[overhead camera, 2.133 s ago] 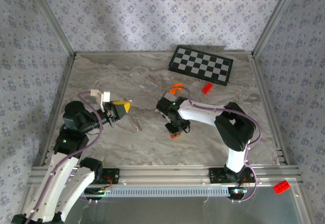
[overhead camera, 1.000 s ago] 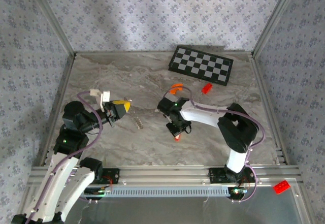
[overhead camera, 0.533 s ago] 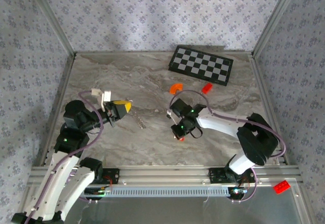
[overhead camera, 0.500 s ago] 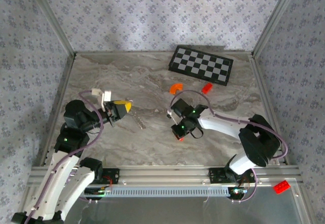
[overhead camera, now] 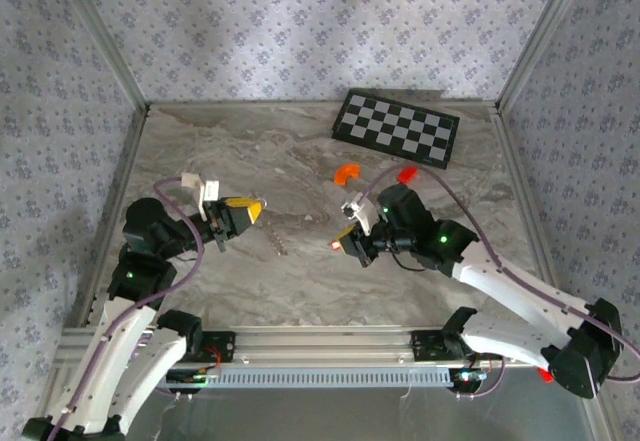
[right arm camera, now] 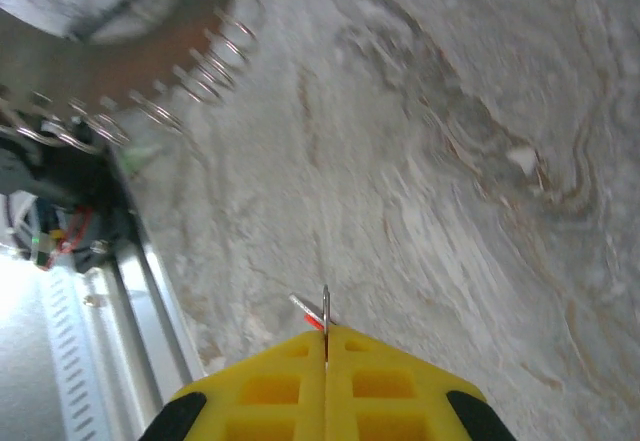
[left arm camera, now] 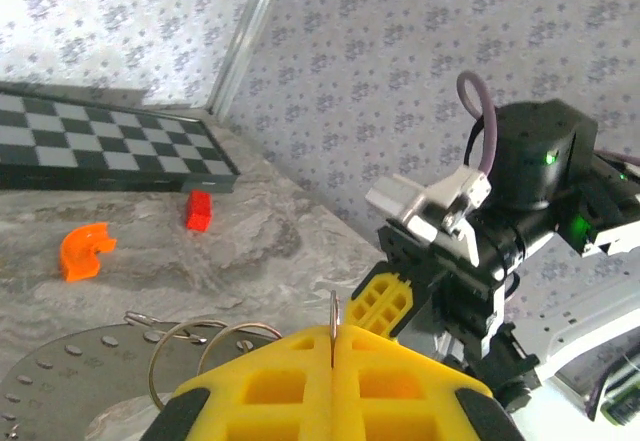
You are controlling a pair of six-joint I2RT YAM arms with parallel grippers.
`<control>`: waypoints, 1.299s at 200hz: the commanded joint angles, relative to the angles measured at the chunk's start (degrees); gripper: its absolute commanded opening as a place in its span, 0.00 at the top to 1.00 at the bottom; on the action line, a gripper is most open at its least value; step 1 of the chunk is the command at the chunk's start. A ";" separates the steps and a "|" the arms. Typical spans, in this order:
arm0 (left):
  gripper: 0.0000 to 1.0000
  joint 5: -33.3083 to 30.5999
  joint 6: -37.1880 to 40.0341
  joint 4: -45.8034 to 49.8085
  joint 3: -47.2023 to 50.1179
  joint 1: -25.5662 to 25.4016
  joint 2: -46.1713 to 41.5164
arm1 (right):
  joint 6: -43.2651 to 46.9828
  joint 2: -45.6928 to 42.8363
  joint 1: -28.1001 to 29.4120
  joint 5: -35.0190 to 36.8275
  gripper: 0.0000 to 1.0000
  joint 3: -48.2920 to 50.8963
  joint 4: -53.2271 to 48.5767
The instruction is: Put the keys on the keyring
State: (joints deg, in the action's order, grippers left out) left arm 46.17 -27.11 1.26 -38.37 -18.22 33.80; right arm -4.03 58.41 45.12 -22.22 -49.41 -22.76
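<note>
You have a grey marble-patterned table [overhead camera: 200, 161] with a flat black-and-white checkered board [overhead camera: 395, 128] lying at its far right. Take that board as your reference.

Your right gripper [overhead camera: 348, 244] is on the near side of the board, well apart from it and about level with its left end. Its yellow pads [right arm camera: 390, 386] are pressed together on the tiny key [overhead camera: 337, 246], which has a red plastic head. In the right wrist view a thin metal blade stands up at the seam, with a speck of red and a short silvery tip just left of it.

Your left gripper [overhead camera: 252, 209] is farther from the board, well off to its near left. Its yellow pads [left arm camera: 270, 391] are closed too, pinching a thin sliver of metal at the seam. The thin silvery wire keyring [left arm camera: 205, 346] shows its loops just beyond those pads. From above, a small grey piece of the keyring [overhead camera: 278, 246] shows between the two grippers, nearer the left one. The right wrist camera sees it as a row of small wire coils [right arm camera: 195, 76].

An orange curved plastic arc [overhead camera: 346, 173] lies near the board's near-left corner. A small red rectangular toy brick [overhead camera: 407, 174] lies near the board's near edge, to the right of the arc.
</note>
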 commanded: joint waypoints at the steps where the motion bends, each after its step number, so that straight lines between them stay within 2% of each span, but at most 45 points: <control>1: 1.00 4.02 0.27 -7.52 -1.20 -2.31 -1.26 | 3.65 -1.71 -0.07 -4.80 1.00 -5.48 -2.32; 52: 1.00 4.73 7.68 -1.85 -5.80 -9.63 -0.03 | 6.80 -0.99 0.23 -10.14 1.00 -15.19 -4.87; 97: 1.00 4.30 8.72 -0.78 -7.31 -11.49 0.52 | 11.78 1.75 1.15 -11.85 1.00 -23.70 -10.93; 167: 1.00 3.84 10.45 1.39 -8.80 -12.46 1.35 | 13.84 3.35 2.32 -11.19 1.00 -26.72 -14.91; 186: 1.00 2.66 11.04 2.46 -8.75 -12.49 1.06 | 12.68 4.72 2.01 -8.11 1.00 -26.87 -17.50; 214: 1.00 -1.63 12.31 3.83 -7.53 -12.51 0.11 | 10.91 11.55 0.80 3.01 1.00 -28.83 -27.21; 260: 1.00 -4.92 13.67 5.06 -6.19 -12.47 -0.58 | 7.34 19.79 -0.72 9.33 1.00 -27.24 -33.99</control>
State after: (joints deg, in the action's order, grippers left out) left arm 43.59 -15.27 6.52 -44.47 -30.41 33.93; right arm 6.02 75.18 44.66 -19.00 -76.53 -48.90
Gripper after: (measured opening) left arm 0.044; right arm 0.052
